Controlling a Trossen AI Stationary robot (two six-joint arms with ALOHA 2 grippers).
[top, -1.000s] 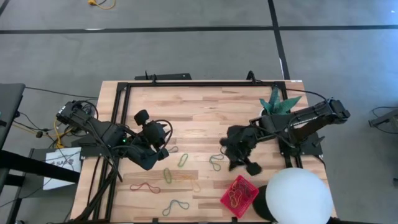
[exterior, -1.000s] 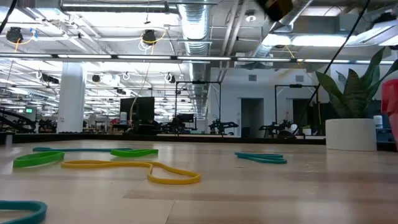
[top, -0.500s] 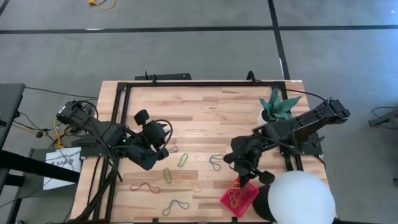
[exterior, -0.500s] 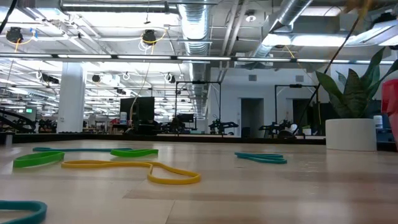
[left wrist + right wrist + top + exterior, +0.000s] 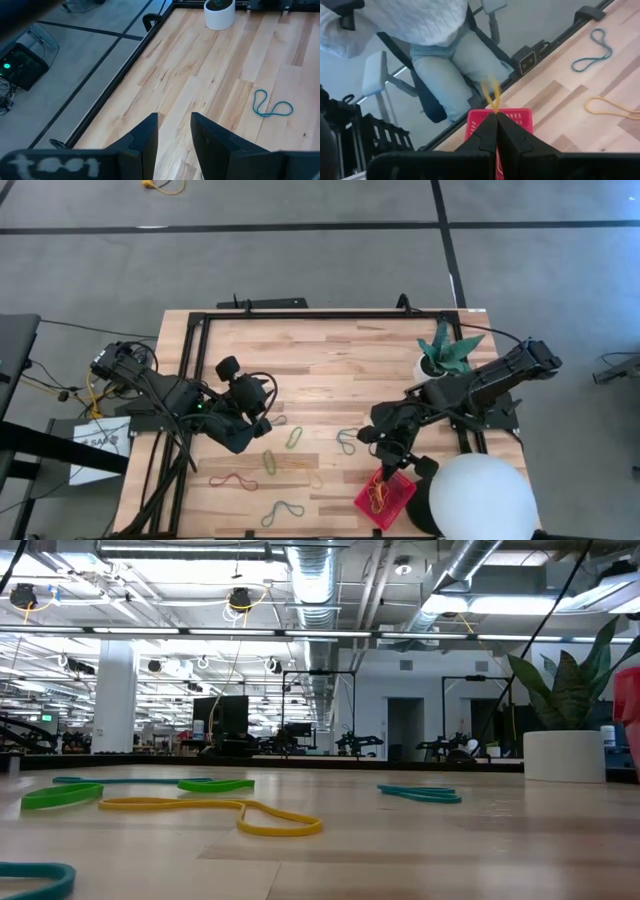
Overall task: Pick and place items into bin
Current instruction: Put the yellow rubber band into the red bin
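Several rubber-band items lie flat on the wooden table: green [image 5: 294, 437], teal [image 5: 347, 442], yellow [image 5: 300, 470], red [image 5: 232, 480] and another teal [image 5: 282, 511]. The red mesh bin [image 5: 385, 494] stands near the front right with yellow bands in it. My right gripper [image 5: 388, 470] hovers over the bin's far edge, shut on a yellow band [image 5: 492, 96]. The bin [image 5: 517, 117] shows just beyond its fingertips [image 5: 487, 131]. My left gripper [image 5: 174, 131] waits open at the left [image 5: 258, 423], nothing between its fingers. My right gripper pinches the yellow band between its two shut fingertips. A short looped end [image 5: 493, 100] sticks out past the tips. The fingers slant downward toward the table's near edge. The band is lifted clear of the table, above the bin.
A white pot with a green plant [image 5: 440, 358] stands at the far right. A big white dome [image 5: 480, 498] sits beside the bin at the near right corner. A seated person [image 5: 435, 45] is beyond the table edge. Bare wood lies in the table's far middle [image 5: 320, 360].
My right gripper, shut all the while, has swung toward the table's near edge and rolled a little. It has gone from over the teal band to above the bin's far edge.
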